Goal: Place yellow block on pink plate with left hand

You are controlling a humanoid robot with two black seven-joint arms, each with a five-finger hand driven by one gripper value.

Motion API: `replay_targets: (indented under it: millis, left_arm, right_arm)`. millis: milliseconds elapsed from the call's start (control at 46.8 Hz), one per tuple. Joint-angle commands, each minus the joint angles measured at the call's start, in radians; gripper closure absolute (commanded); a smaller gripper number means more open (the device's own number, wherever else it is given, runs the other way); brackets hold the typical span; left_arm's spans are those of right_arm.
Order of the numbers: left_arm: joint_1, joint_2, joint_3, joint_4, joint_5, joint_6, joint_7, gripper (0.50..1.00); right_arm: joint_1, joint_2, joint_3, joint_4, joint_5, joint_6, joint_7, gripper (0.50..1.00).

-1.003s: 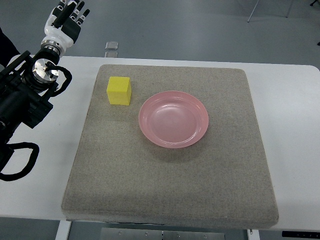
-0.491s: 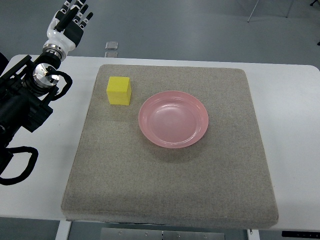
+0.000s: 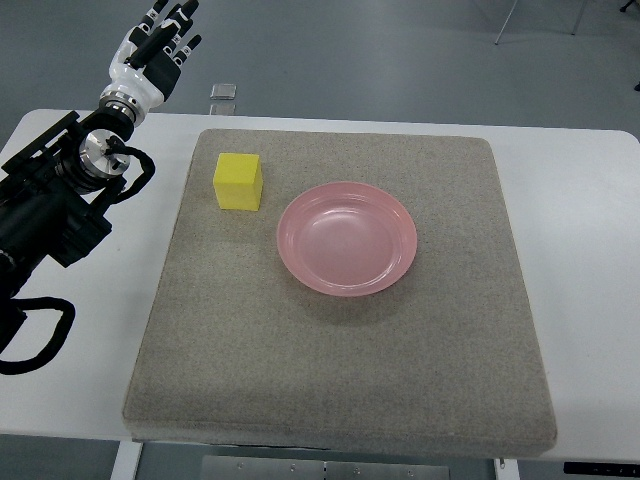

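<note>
— Beyond the far-left corner of the grey mat [image 3: 340,300], what is the left hand [image 3: 155,55] doing?

— It is hovering there above the floor, past the table's far edge, with its black-tipped fingers [image 3: 178,22] lying spread and relaxed, grasping nothing. Its thumb side is facing up toward the camera, and the metal wrist joint [image 3: 100,155] behind it is sitting over the white table [image 3: 590,260], just left of the mat.

— And the arm?

— The black left arm [image 3: 45,215] is coming in from the left side, well left of the mat, with a black cable [image 3: 35,335] looping beside it.

— Where is the yellow block [image 3: 238,181] sitting?

— It is resting on the mat near its far-left corner, untouched, apart from the hand.

— And the pink plate [image 3: 347,238]?

— It is lying on the mat a little beyond the mat's middle, just right of the block but not touching it, holding nothing.

— Anything else around the mat?

— A small clear square object [image 3: 224,92] is lying past the mat's far edge, on the floor or at the table's rim; I cannot tell which.
</note>
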Motion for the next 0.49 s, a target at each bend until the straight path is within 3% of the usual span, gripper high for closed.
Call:
replay_targets:
  millis: [0, 235, 470]
  left_arm:
    - [0.005, 0.003, 0.012, -0.041, 0.001, 0.003, 0.001, 0.508]
    - [-0.019, 0.083, 0.241, -0.157, 0.005, 0.023, 0.001, 0.51]
    - [-0.139, 0.185, 0.511, -0.229, 0.015, 0.023, 0.008, 0.51]
  right_arm:
    - [0.0, 0.0, 0.0, 0.0, 0.0, -0.001, 0.0, 0.576]
    - [0.0, 0.0, 0.0, 0.0, 0.0, -0.001, 0.0, 0.576]
    - [0.0, 0.0, 0.0, 0.0, 0.0, -0.001, 0.0, 0.576]
